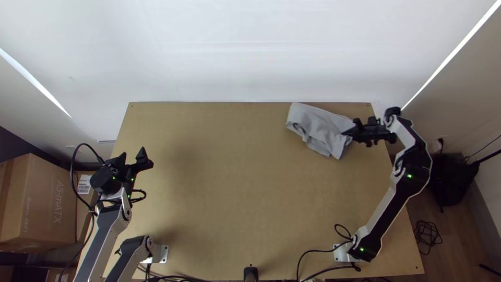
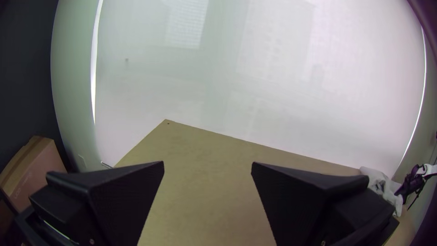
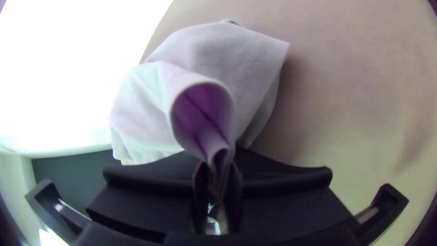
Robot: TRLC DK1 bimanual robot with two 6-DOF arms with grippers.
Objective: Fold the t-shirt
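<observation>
Where the grey t-shirt lies: bunched near the far right corner of the surface
Right tool: pinching a fold at the shirt's right end
Left tool: spread wide, well apart from the shirt
White wall: behind the far edge
Cardboard box: beyond the left edge
Cables: by the arm bases

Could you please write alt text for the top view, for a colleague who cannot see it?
A grey t-shirt lies bunched near the far right corner of a light wooden table, its right-hand end pinched in the right gripper. The left gripper stands open by the table's left edge, away from the cloth.
</observation>
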